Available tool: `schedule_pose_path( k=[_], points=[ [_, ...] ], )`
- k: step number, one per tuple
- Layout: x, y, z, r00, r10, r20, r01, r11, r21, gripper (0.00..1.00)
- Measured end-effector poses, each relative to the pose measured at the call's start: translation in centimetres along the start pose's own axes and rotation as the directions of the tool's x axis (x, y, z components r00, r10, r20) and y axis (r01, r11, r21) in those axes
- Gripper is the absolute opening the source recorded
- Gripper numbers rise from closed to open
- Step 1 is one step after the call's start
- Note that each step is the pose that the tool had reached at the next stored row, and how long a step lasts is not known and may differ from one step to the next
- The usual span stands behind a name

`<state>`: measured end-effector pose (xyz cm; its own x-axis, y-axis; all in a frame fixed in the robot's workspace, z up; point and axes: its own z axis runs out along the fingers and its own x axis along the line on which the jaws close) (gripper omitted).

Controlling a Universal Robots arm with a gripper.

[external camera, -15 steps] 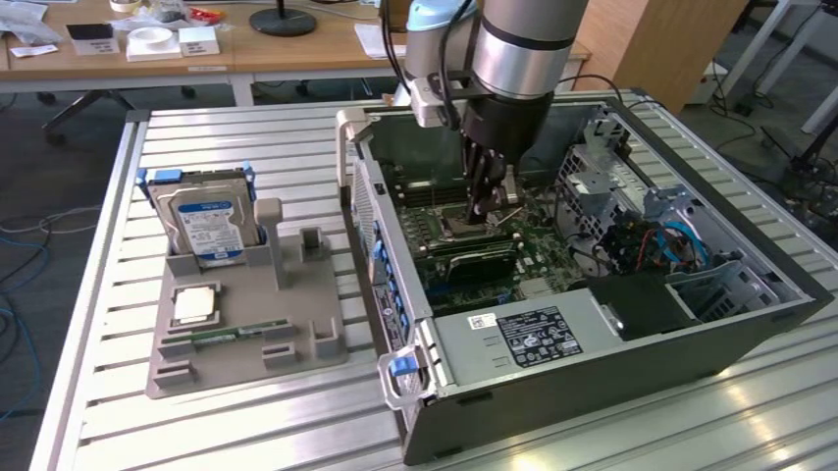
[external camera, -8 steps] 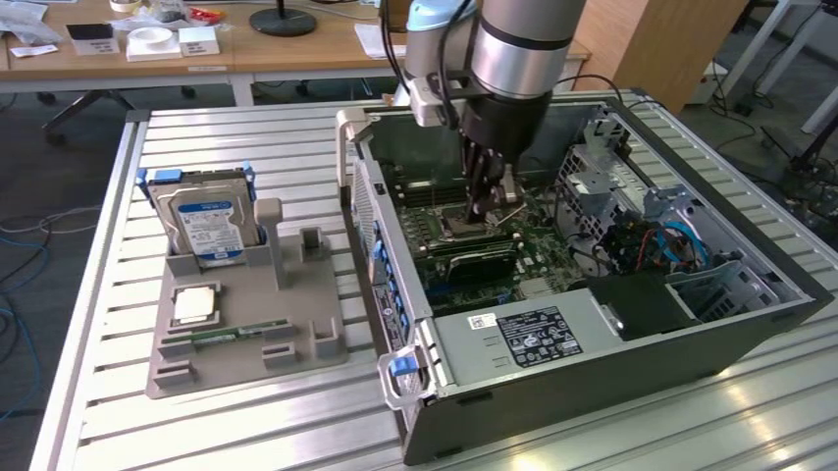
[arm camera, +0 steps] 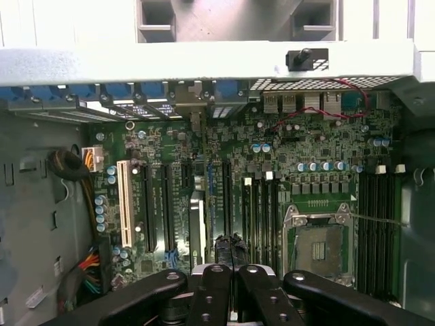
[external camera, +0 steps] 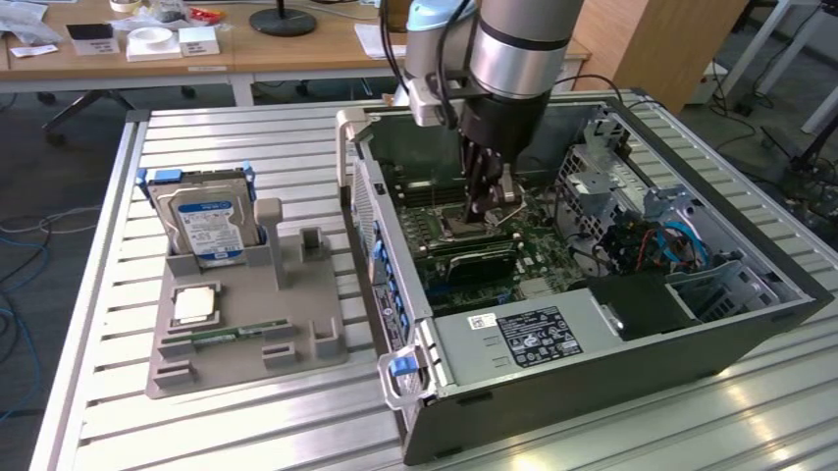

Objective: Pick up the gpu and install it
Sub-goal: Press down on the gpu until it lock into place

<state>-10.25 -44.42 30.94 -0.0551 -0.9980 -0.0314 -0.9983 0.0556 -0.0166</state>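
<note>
Inside the open PC case (external camera: 733, 324), over the motherboard (arm camera: 306, 149), the gripper (arm camera: 231, 272) was clenched shut, with nothing between the fingers. Pick and install both looked done; card already seated, as far as I could judge. Seating calls for the card's lower edge square over one of the long black slots (arm camera: 165, 204), then a straight push. No card showed in the fingers from the wrist view
</note>
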Motion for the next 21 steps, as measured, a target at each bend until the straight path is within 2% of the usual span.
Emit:
schedule_pose_path(
  k=[10,21],
  points=[
    [0.55,-0.02,0.31,1.0000,0.004,-0.0012,-0.004,1.0000,0.0001,0.14],
    [0.63,-0.02,0.70,1.0000,0.006,-0.0018,-0.006,1.0000,0.0002,0.14]
  ],
)
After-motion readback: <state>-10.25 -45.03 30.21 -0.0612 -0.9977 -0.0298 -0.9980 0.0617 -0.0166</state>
